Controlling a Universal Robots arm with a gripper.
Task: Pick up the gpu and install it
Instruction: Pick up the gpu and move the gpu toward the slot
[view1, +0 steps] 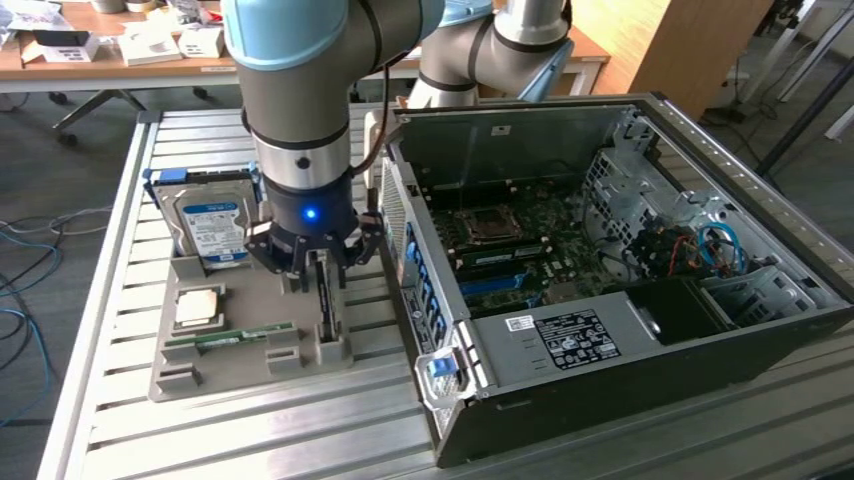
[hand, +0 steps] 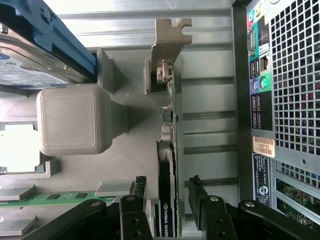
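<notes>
1. The grey-and-blue Universal Robots arm (view1: 300, 100) comes down from the upper centre of the exterior view, its wrist pointing straight down over the grey moulded plastic parts tray (view1: 180, 375) at the exterior view's left
2. The black two-finger gripper (view1: 322, 285) hangs low over the tray. Its fingers (hand: 141, 200) are spread to either side of the gpu (view1: 327, 320) with a sliver of space showing, so nothing is pinched yet
3. The gpu – a thin dark card with a pale metal edge – stands on its long edge in a tray slot. In the exterior view its long axis runs from the gripper toward the lower edge of the frame, roughly parallel to the side of the open black computer case (view1: 747, 200)
4. In the wrist view the gpu (hand: 167, 160) is seen edge-on, with a bent silvery bracket (hand: 167, 37) at the end away from the fingers and a green-and-white logo between them
5. The exterior view takes in the case's motherboard, the silver hard drive in a blue caddy (view1: 214, 232), the pale square chip (view1: 198, 305) and the green memory stick (view1: 247, 335) – all on the slatted aluminium table (view1: 200, 440)
</notes>
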